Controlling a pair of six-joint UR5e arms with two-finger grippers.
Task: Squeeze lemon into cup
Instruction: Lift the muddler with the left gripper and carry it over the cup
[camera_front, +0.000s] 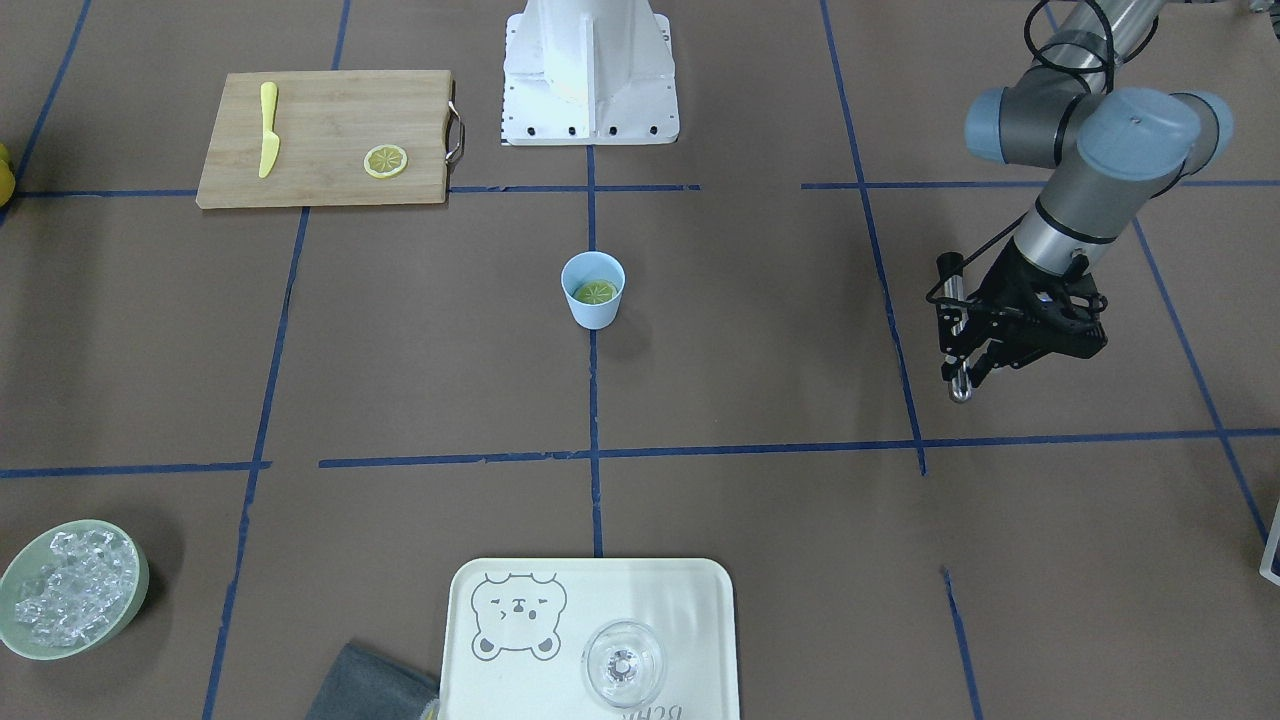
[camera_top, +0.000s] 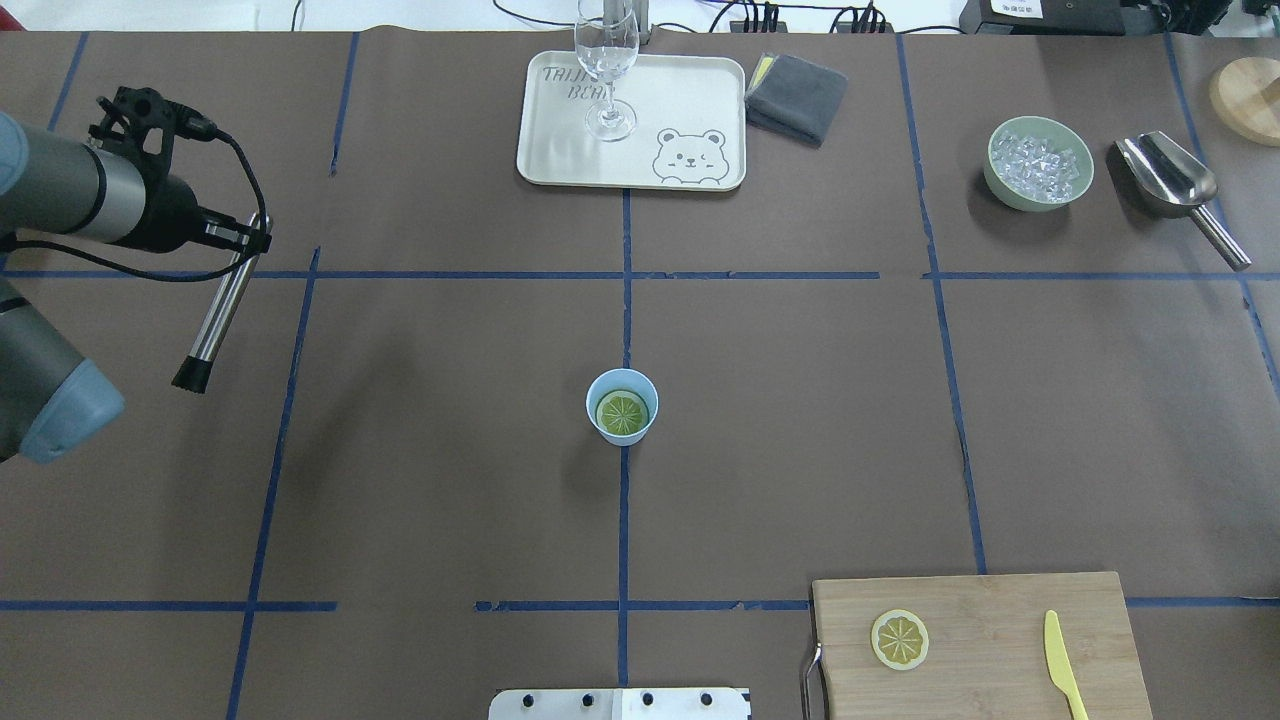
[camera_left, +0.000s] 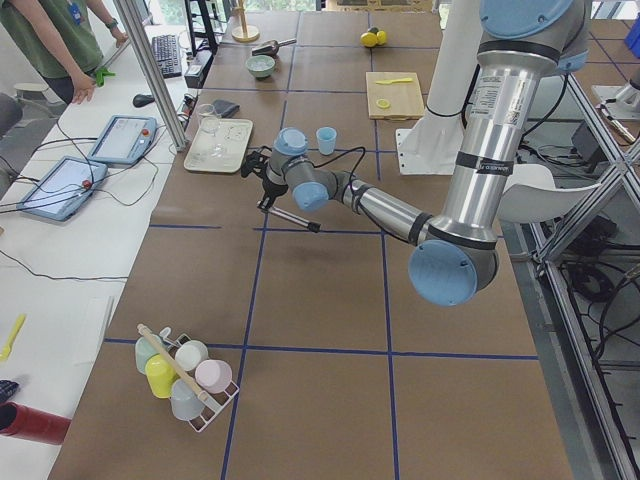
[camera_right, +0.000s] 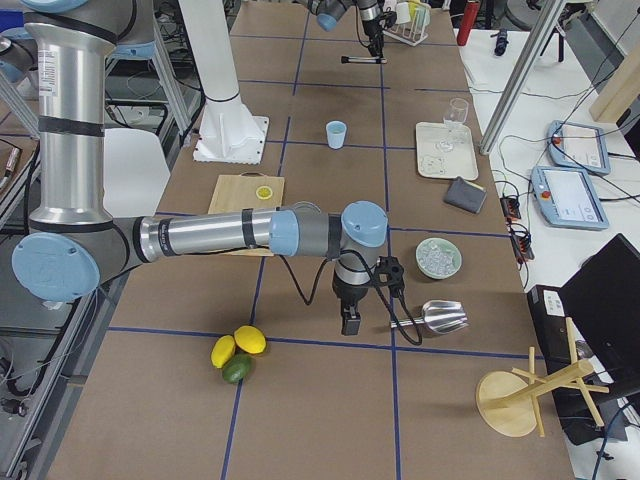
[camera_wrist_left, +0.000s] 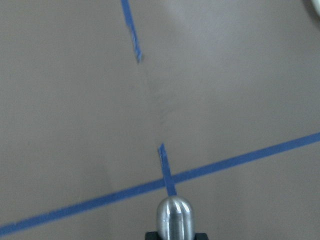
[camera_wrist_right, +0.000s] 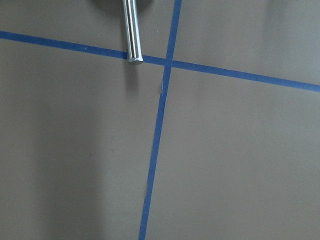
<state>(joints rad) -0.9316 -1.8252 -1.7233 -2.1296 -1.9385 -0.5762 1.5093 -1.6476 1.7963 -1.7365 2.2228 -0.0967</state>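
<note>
While the lemon (camera_top: 622, 412) lies flat inside the cup (camera_top: 596, 428), the cup stands upright at mid-table on a blue tape line, well apart from both arms. The left gripper (camera_top: 242, 236) hangs over the table's left part with its fingers closed on the upper end of a steel rod (camera_top: 218, 315); the rod slants away from the gripper and ends in a dark tip; in the left wrist view its rounded steel end shows at the bottom edge, over a tape crossing. The right gripper (camera_right: 350, 322) shows only in the right side view, pointing down just beside the handle of the scoop (camera_right: 440, 317); whether it is wide or narrow I cannot tell; its wrist view shows only the handle's end by a tape crossing. A second slice (camera_top: 900, 638) lies on the board (camera_top: 1000, 610) at the robot's near right, with the knife (camera_top: 1065, 672) beside it and apart from it. On the far side a glass (camera_top: 607, 75) stands upright on the tray (camera_top: 560, 165); a grey cloth (camera_top: 797, 97) lies just beside the tray; the bowl (camera_top: 1000, 185) of ice sits further right.
</note>
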